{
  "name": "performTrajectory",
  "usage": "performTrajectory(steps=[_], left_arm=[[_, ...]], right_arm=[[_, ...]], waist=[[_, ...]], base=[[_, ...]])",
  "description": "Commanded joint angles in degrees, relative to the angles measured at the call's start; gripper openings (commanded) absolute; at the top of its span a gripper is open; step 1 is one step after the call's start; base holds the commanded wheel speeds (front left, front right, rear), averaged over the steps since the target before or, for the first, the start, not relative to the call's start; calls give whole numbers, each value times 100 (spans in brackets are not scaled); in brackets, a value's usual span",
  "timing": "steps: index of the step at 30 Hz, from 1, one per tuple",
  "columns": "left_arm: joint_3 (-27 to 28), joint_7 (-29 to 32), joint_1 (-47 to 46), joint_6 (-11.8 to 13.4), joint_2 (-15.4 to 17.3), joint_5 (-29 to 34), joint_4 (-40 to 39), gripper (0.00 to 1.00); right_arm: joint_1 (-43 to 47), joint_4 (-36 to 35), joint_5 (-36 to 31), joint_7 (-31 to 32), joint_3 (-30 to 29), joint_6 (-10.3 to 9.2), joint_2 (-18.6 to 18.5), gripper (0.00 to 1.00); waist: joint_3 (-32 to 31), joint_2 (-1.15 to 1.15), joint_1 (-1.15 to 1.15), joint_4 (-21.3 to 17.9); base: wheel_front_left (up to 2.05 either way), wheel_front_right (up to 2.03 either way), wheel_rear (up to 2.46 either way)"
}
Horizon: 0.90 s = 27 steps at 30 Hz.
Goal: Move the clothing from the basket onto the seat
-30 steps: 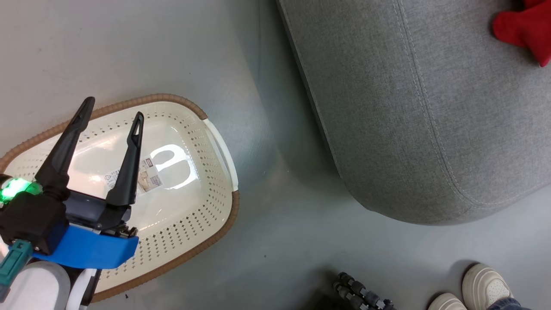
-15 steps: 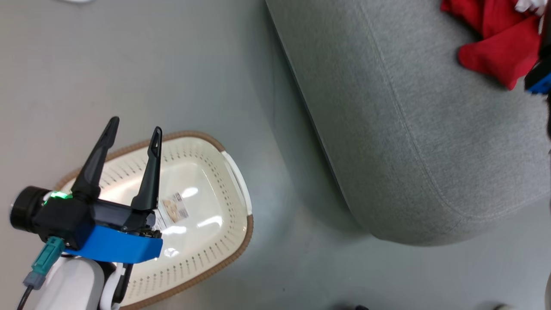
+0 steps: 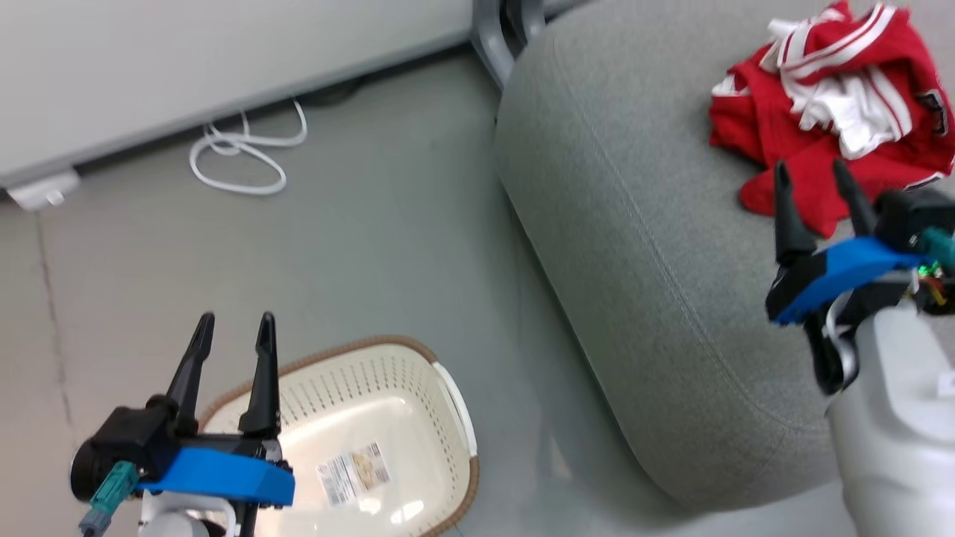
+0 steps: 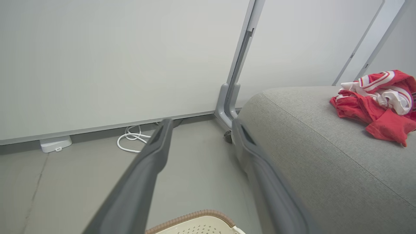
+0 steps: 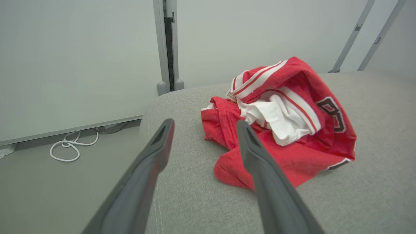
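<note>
Bare floor (image 3: 373,246) between basket (image 3: 336,380) and seat (image 3: 634,224); cable coil (image 3: 239,153) near wall (image 3: 224,52); clothing (image 3: 821,112) atop seat.

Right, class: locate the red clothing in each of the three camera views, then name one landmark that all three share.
Head view: the clothing is at the upper right, heaped on the seat.
Left wrist view: the clothing is at the far right edge, on the seat.
Right wrist view: the clothing is right of centre, on the seat.
Shared landmark: the grey post by the seat's far corner.
</note>
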Motion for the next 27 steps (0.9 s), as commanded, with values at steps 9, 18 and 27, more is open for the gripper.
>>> performTrajectory(steps=[9,18,27], left_arm=[[329,-41,459,126,-304,-64,169,100],[622,-44,865,75,-538,-15,228,100],[774,-44,1108,38,-708,71,268,100]], right_arm=[[1720,-1451,-37,96,79,2,395,100],[3163,-3002,-71,376,438,1,539,100],[3712,-3627,152,720,688,2,542,100]], waist=[[-945,0,2,486],[-1308,0,2,916],[-1443,0,2,1349]], base=[[0,0,0],[0,0,0],[0,0,0]])
